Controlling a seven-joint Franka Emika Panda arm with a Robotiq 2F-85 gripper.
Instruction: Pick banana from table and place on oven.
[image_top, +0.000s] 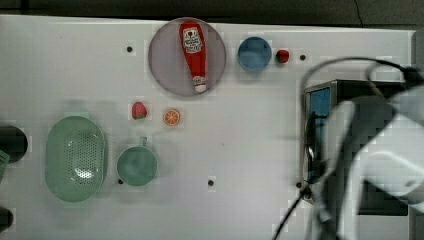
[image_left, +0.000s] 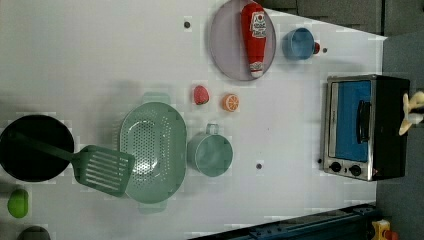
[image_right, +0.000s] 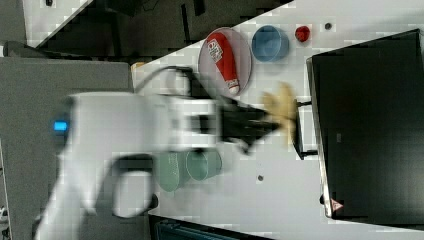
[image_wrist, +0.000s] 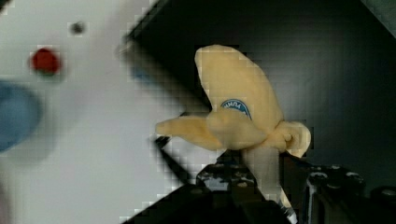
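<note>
A pale yellow peeled banana (image_wrist: 238, 102) with a blue sticker hangs over the black top of the oven (image_wrist: 327, 70), near its front edge. My gripper (image_wrist: 266, 182) is shut on the banana's lower end, which sits between the dark fingers. In the right view the gripper (image_right: 265, 122) reaches from the right view's left and holds the banana (image_right: 282, 107) above the oven's handle and front edge, beside the oven top (image_right: 370, 125). The left view shows the banana (image_left: 411, 112) at the oven's (image_left: 352, 125) top side. The arm covers most of the oven (image_top: 320, 105) on the white table (image_top: 240, 145).
A ketchup bottle (image_top: 194, 52) lies on a grey plate (image_top: 165, 65). Beside it are a blue bowl (image_top: 254, 53) and a small red item (image_top: 283, 55). A strawberry (image_top: 139, 110), an orange slice (image_top: 171, 117), a green colander (image_top: 75, 157) and a green cup (image_top: 136, 166) sit at the top view's left.
</note>
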